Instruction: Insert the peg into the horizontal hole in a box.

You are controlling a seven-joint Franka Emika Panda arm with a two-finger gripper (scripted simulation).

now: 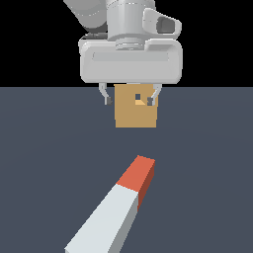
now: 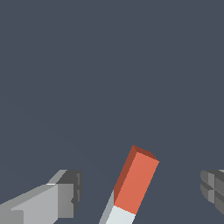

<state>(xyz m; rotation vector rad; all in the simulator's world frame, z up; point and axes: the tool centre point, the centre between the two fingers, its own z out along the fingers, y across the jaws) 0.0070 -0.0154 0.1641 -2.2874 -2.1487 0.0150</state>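
Note:
The peg [image 1: 116,207] lies flat on the dark floor in the foreground of the exterior view, pale grey-white with a red-orange end pointing toward the box. The tan box [image 1: 136,112] stands farther back with a small hole [image 1: 142,100] in its face. My gripper [image 1: 131,99] hangs open in front of the box's upper part, well above the floor, holding nothing. In the wrist view the peg's red-orange end [image 2: 134,183] shows between my spread fingers [image 2: 65,197], lower than them and apart from both.
The dark blue-grey floor [image 1: 44,148] stretches around the peg and box. Nothing else stands on it in either view.

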